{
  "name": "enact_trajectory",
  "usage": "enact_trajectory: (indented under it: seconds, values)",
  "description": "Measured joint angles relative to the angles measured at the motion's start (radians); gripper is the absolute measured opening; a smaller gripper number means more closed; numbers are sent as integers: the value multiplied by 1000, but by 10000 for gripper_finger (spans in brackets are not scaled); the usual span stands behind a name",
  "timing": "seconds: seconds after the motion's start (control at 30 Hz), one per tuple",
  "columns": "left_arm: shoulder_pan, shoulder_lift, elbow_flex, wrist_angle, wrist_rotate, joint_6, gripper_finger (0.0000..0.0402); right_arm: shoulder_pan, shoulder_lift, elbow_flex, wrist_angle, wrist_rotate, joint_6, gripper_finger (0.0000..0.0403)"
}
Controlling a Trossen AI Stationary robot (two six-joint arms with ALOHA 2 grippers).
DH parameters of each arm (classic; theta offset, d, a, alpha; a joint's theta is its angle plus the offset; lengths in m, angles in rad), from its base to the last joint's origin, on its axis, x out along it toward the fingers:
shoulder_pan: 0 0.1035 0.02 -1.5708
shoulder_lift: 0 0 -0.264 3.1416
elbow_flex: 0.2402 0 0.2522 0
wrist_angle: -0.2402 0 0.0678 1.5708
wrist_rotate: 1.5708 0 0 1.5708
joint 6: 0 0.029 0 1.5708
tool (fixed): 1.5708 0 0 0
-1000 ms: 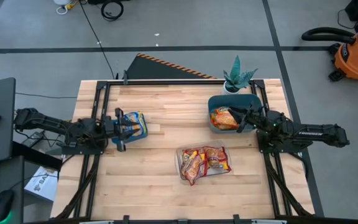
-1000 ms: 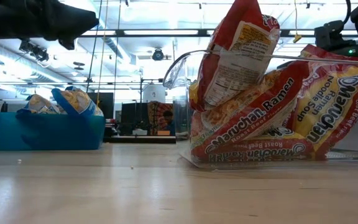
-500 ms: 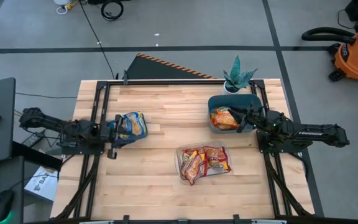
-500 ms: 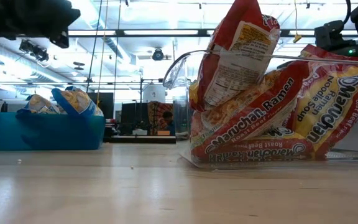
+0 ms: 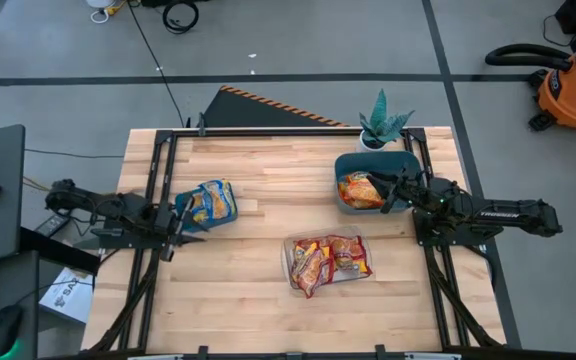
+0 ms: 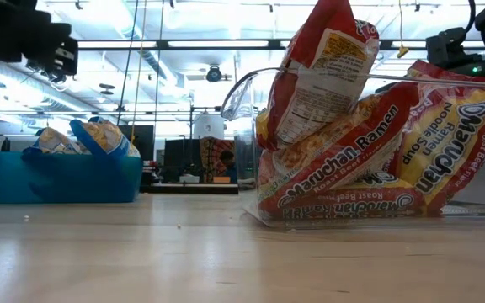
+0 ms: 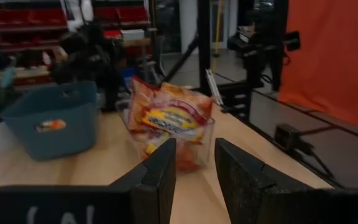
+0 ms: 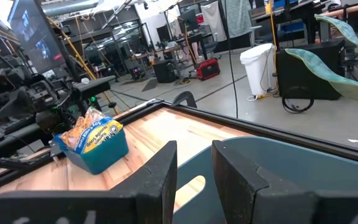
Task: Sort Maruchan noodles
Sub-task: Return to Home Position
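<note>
— Where are the Maruchan noodles (image 5: 326, 262) now?

— All in containers, as far as I can see. The red packets (image 6: 352, 160) stand crammed in the clear tub (image 6: 236, 99) mid-table. The blue-trimmed packets (image 5: 211, 200) sit in the blue bin (image 6: 66, 178) on the left, and the orange packets (image 5: 358, 190) lie in the green bin (image 5: 398, 162) on the right (one colour per container, which is the whole point of the sort). No loose packet shows on the table (image 5: 258, 290).

— And the grippers?

— The left gripper (image 5: 183, 225) hangs just beside the blue bin, on its own arm's side of it. Its fingers (image 7: 157, 177) stand a narrow gap apart with nothing between them. The right gripper (image 5: 390, 190) sits at the green bin's rim, and its fingers (image 8: 160, 180) are likewise slightly parted and empty.

— Why empty?

— I'd judge the sorting finished. Nothing is left to carry, so both arms need only tuck away clear of the bins.
</note>
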Motion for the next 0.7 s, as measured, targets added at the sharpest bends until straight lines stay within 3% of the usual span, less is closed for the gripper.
enact_trajectory:
  seconds: [0.43,0.7]
  values:
    - [0,-15,0,-329,12,-42,117,0,0,0,0,0,0,106]
    - [0,-16,0,-312,4,30,117,0,0,0,0,0,0,106]
